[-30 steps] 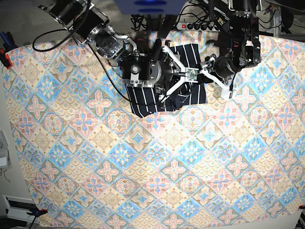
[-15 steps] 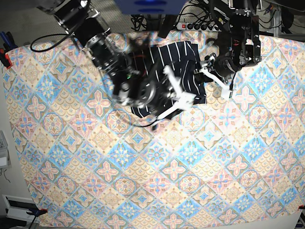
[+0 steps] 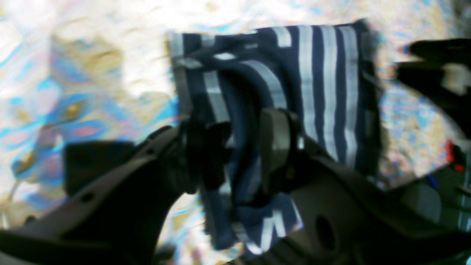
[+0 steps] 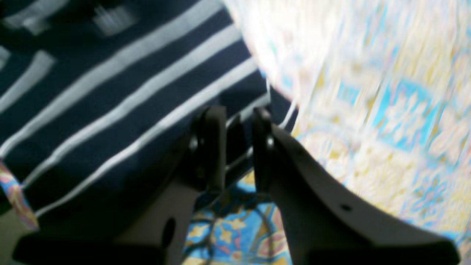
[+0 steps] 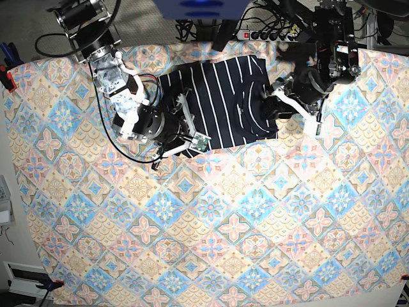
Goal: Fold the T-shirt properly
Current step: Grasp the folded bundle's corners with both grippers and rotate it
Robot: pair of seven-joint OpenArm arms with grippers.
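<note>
The pastel diamond-tile patterned tablecloth (image 5: 211,243) covered the table, and the dark navy white-pinstriped cloth T-shirt (image 5: 223,102) lay folded near its far edge. The left gripper (image 3: 243,147) was part open above a bunched fold at one side. The right gripper (image 4: 232,147) pinched the opposite corner, jaws nearly together. Both should probably get the cloth taut and edges aligned.
</note>
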